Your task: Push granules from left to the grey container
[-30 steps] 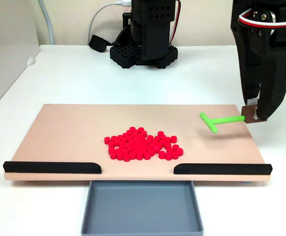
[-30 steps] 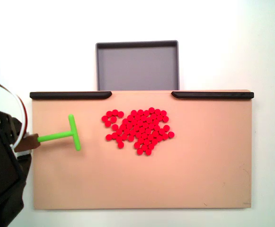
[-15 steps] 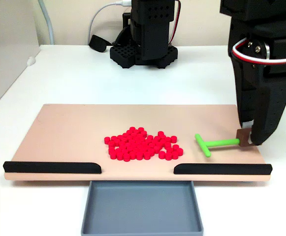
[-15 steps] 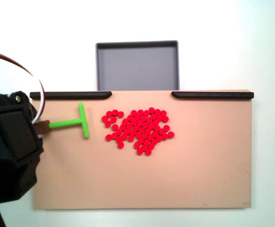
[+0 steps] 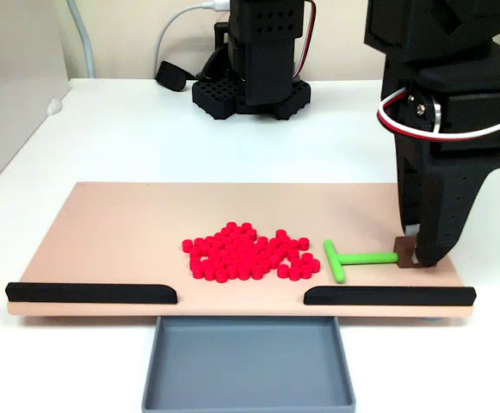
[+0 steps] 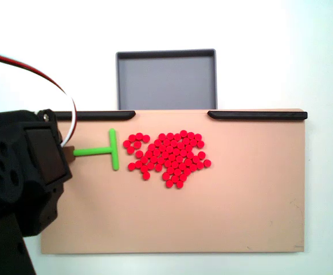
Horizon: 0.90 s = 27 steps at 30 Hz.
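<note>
The arm (image 5: 443, 129) is built from matte black plastic parts with flat, angular faces. A loop of red and white cables (image 5: 452, 129) is seen across its lower body in one fixed view, and the same red and white cables (image 6: 51, 86) are seen curving over the black housing in another fixed view. A round silver metal part (image 5: 423, 105) is set beside the cable. The gripper (image 5: 413, 254) is narrowed downward into black fingers, and the small brown end of a green T-shaped tool is seen held at its tip. The black base (image 5: 254, 73) is shown with a perforated foot, rows of small holes and thin red wires at its top.
</note>
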### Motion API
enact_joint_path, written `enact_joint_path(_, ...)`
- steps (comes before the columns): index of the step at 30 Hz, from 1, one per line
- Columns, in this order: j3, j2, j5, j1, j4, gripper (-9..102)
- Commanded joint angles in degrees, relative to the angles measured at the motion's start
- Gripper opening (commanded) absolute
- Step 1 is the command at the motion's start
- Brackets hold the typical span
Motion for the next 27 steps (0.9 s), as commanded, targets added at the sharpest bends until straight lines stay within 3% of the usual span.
enact_joint_path(1,-1.93,0.44,-0.44,0.88,0.18,0)
enact_joint_path(27,-0.88,0.53,-3.69,3.60,0.44,0)
